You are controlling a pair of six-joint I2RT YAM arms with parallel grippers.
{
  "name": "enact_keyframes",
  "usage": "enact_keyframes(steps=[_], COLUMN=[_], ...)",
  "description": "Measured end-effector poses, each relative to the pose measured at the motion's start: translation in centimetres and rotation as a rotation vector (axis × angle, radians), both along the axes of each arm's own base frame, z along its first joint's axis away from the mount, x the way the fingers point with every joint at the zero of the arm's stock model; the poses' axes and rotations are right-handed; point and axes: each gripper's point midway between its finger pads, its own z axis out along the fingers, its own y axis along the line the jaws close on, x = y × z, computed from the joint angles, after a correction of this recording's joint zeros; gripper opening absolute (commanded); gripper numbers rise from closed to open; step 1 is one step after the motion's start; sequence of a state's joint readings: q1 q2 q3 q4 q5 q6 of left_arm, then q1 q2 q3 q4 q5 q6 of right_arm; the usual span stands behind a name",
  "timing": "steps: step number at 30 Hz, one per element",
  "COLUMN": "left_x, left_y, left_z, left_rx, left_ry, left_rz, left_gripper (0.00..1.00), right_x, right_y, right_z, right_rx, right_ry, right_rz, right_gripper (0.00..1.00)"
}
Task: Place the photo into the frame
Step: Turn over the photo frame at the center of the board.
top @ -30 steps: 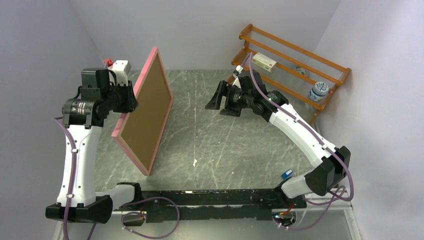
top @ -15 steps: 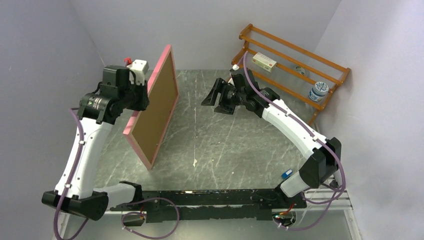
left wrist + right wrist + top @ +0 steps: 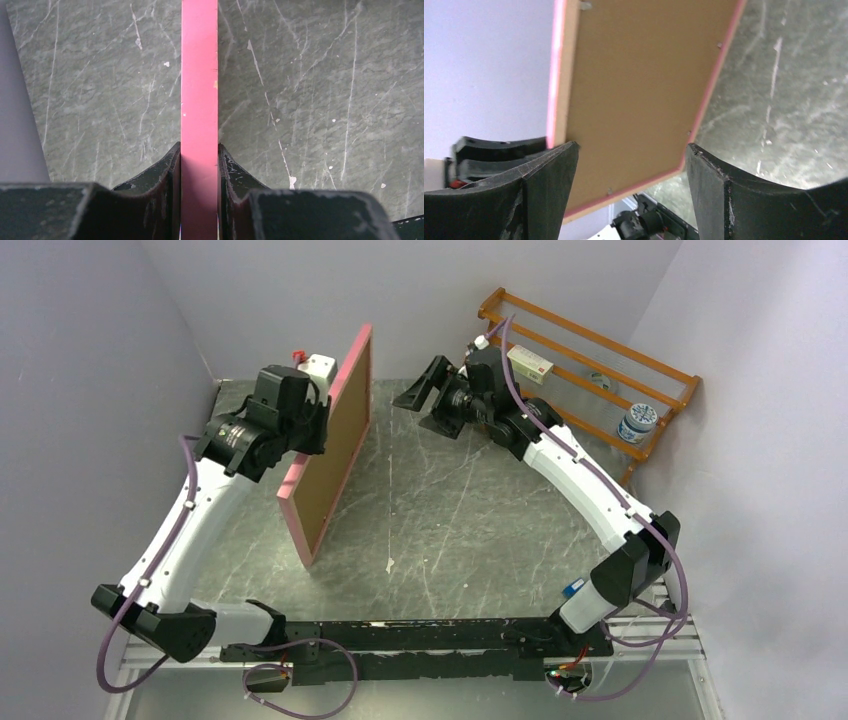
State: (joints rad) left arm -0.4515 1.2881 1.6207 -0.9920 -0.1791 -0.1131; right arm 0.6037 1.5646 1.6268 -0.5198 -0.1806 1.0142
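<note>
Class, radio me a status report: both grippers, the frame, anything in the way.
Left gripper shut on frame, pink edge. Right gripper open, facing its brown back, apart. Frame upright; photo not in view. No obstruction seen.

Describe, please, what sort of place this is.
Probably a robotics lab test cell: plain walls box in a marbled grey tabletop, with two robot arms bolted along its near edge.

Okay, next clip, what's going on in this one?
The left claw grips the frame by one edge, holding it upright with its brown back facing the right claw. That claw is open and empty, pointed at the frame from near the orange rack. No photo is in view.
</note>
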Motion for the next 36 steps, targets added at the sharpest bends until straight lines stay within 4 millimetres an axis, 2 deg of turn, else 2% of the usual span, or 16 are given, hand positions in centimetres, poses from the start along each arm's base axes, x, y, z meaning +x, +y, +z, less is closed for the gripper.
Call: enact_keyframes(steps=[3, 8, 12, 17, 21, 26, 30, 32, 36], left_x=[0.2, 0.0, 0.1, 0.1, 0.2, 0.3, 0.3, 0.0, -1.0], left_y=[-1.1, -2.7, -3.5, -4.5, -5.2, -5.8, -6.3, -7.5, -9.5], left_z=[0.0, -0.1, -0.2, -0.3, -0.3, -0.4, -0.5, -0.9, -2.0], left_rx=[0.011, 0.015, 0.009, 0.005, 0.001, -0.004, -0.019, -0.056, -0.096], left_ry=[-0.006, -0.017, -0.025, -0.035, -0.044, -0.054, -0.057, -0.042, -0.003], left_rz=[-0.019, -0.064, -0.084, -0.109, -0.125, -0.138, -0.155, -0.2, -0.291], left_gripper=[0.11, 0.14, 0.16, 0.2, 0.23, 0.28, 0.43, 0.53, 0.73], right_x=[0.8, 1.6, 2.8, 4.9, 5.5, 5.5, 5.5, 5.7, 5.9], right_y=[0.8, 1.8, 3.4, 5.3, 5.8, 5.8, 5.7, 5.7, 5.7], right_z=[1.8, 3.1, 2.6, 0.5, -0.5, 0.0, 1.0, 1.4, 0.8], right_rx=[0.046, 0.117, 0.137, 0.132, 0.121, 0.126, 0.127, 0.122, 0.083], right_ry=[-0.057, -0.1, -0.081, -0.015, 0.021, 0.022, 0.008, -0.001, 0.015], right_rz=[0.007, 0.018, 0.045, 0.05, 0.043, 0.042, 0.042, 0.043, 0.044], right_gripper=[0.83, 0.83, 0.78, 0.75, 0.74, 0.73, 0.72, 0.7, 0.56])
